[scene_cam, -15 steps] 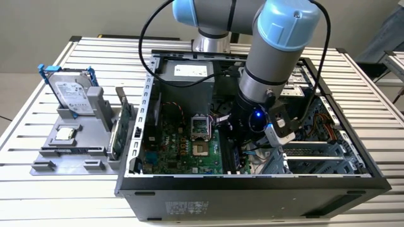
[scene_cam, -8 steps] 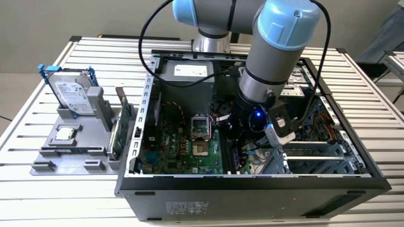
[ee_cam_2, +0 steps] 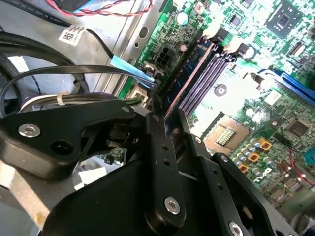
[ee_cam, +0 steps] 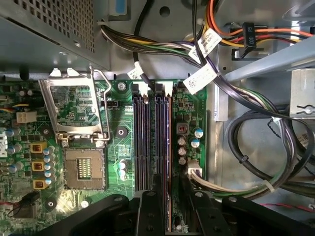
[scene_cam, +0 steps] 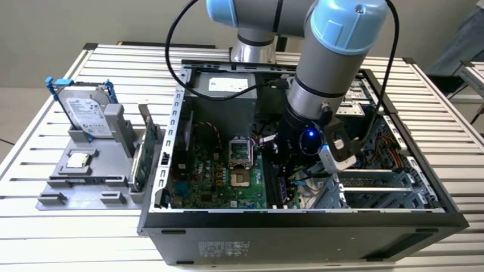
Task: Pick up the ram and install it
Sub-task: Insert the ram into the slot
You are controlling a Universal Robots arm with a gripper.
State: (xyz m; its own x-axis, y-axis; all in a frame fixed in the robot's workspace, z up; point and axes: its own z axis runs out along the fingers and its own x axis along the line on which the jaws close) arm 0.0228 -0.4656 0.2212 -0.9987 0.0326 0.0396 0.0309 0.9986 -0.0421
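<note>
Ram (ee_cam: 170, 162), one stick, stands in a motherboard (ee_cam: 123, 132) slot, end effector (ee_cam: 170, 209) releasing it.

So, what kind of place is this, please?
Probably a robotics lab or test bench for computer assembly. An open computer case lies on a slatted metal table, a hard drive stands in a grey fixture beside it, and the gripper is down over the motherboard's memory slots.
</note>
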